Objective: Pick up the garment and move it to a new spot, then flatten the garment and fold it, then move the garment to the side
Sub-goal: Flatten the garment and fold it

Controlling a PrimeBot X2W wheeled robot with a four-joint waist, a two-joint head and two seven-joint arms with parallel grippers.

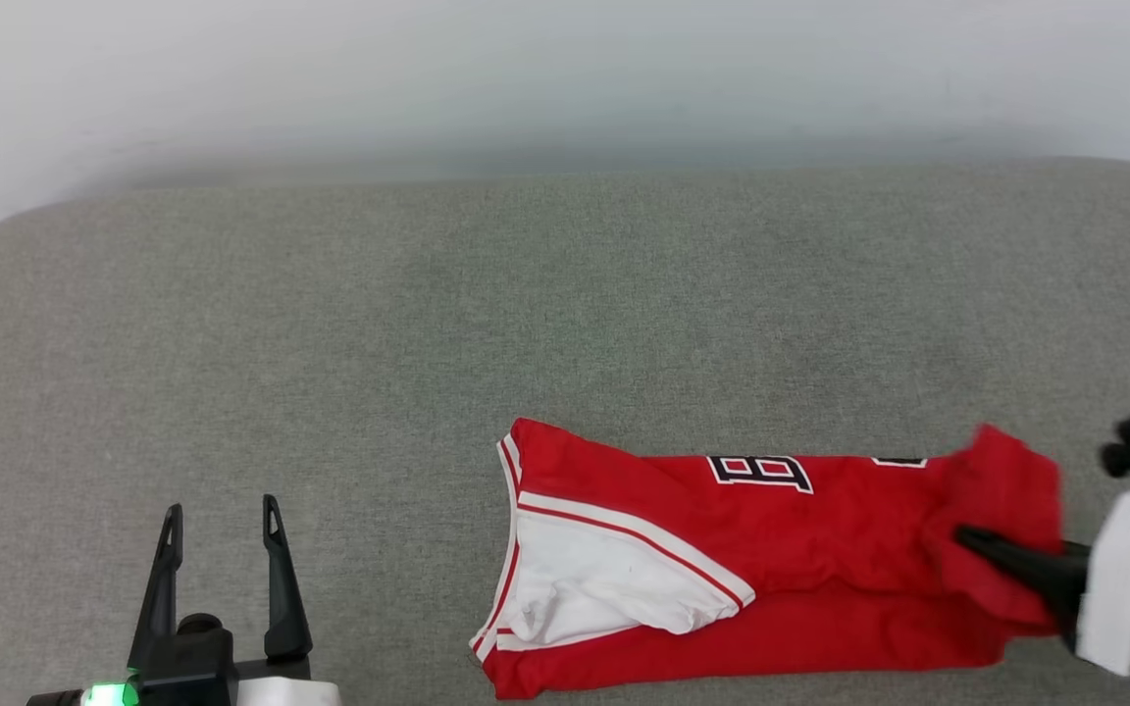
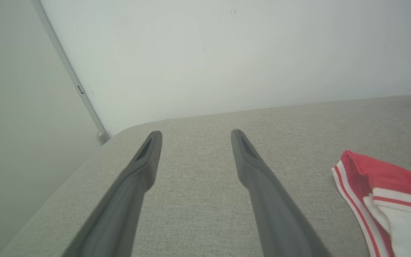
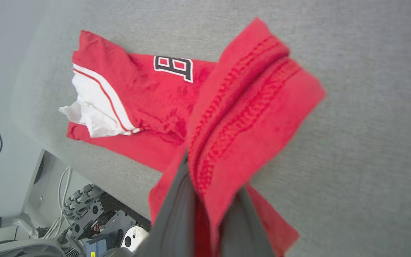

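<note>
The shirt point(image 1: 820, 549) is soft matt cloth, lightly creased, with raised rows of stitching along its hem. The table point(image 1: 428, 343) is covered in grey woven fabric, matt and slightly coarse. The fingers point(image 2: 262, 192) of the left gripper point(image 1: 222, 507) look like dark, smooth, matt plastic, and the wall point(image 1: 526, 78) is smooth and dull.

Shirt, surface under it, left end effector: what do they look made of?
Shirt: soft matte fabric, probably knit; it creases and shows stitched hem rows.
Surface: grey woven upholstery, weave visible, rounded corners suggest padding.
Left end effector: dark, matte, smooth, likely moulded plastic; unconfirmed.
</note>
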